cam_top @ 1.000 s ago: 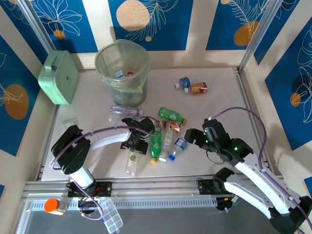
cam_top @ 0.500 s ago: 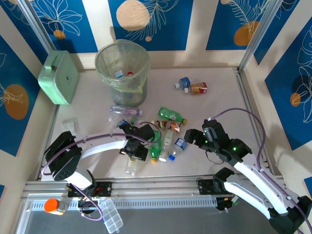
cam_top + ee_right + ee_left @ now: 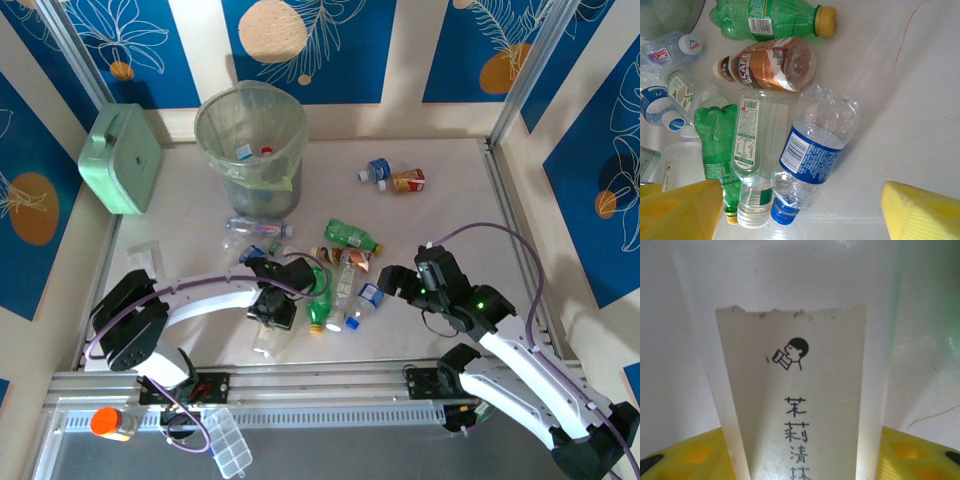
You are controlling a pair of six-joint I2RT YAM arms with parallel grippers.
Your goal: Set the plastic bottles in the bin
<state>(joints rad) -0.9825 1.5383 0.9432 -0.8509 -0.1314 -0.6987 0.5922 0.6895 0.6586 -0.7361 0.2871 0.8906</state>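
My left gripper [image 3: 272, 312] is low over a clear bottle [image 3: 265, 341] near the table's front. In the left wrist view that clear bottle [image 3: 795, 365], with a white printed label, stands between the yellow fingers [image 3: 690, 455], which are closing on its sides. My right gripper [image 3: 393, 281] is open just right of a pile of plastic bottles [image 3: 338, 285]. In the right wrist view, a blue-capped bottle [image 3: 815, 150] lies ahead of the open right gripper [image 3: 800, 220], beside a clear bottle [image 3: 750, 150] and a green one [image 3: 715, 150]. The bin [image 3: 250, 185] stands at the back left with two bottles inside.
A mint-green box [image 3: 122, 158] leans left of the bin. Two more bottles [image 3: 392, 177] lie at the back right, a clear one [image 3: 258, 229] lies by the bin's foot, and a green one [image 3: 352, 236] sits behind the pile. Metal rails edge the table.
My left gripper shifted toward the front edge over the clear bottle and its jaws are closing on it. The right arm has not moved.
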